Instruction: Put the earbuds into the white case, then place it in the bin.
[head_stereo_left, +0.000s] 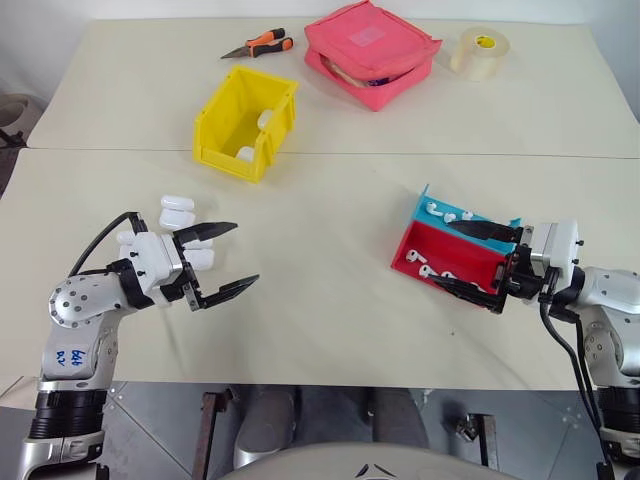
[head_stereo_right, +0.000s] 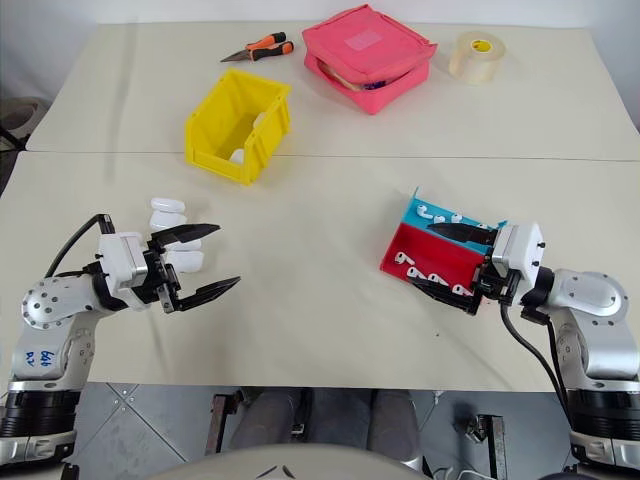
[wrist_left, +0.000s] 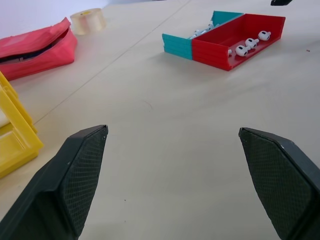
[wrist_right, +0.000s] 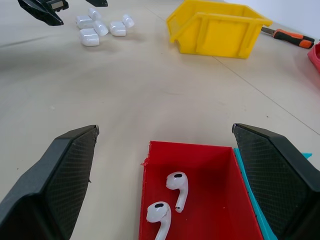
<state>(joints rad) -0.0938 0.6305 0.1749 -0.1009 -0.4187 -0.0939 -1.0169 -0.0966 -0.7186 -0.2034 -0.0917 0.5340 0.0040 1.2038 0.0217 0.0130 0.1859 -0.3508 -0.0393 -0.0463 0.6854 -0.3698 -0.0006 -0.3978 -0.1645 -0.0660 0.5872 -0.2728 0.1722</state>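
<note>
Both arms reach in over a cream table from the bottom corners of the head view. Left gripper, lower left of frame: jaws spread wide, nothing between them, pointing toward frame centre. Right gripper, lower right: jaws likewise wide apart and empty, straddling the near end of the tray without a visible grip on it. The tray sits right of centre, a red compartment beside a blue one; earbuds lie loose in the red part, and more small white pieces show in the blue part. In the right wrist view two earbuds lie side by side on the red floor, stems trailing toward the lower edge, between the two dark fingers. White cases sit in a small cluster at left of frame, just behind and partly hidden by the left gripper; the right wrist view shows several of them lying close together. Whether any lid is open cannot be told. Yellow bin stands upper left of centre, its open top showing at least two white items inside. Along the top edge: orange-handled pliers, a pink pouch and a tape roll, all well apart from both grippers.
</note>
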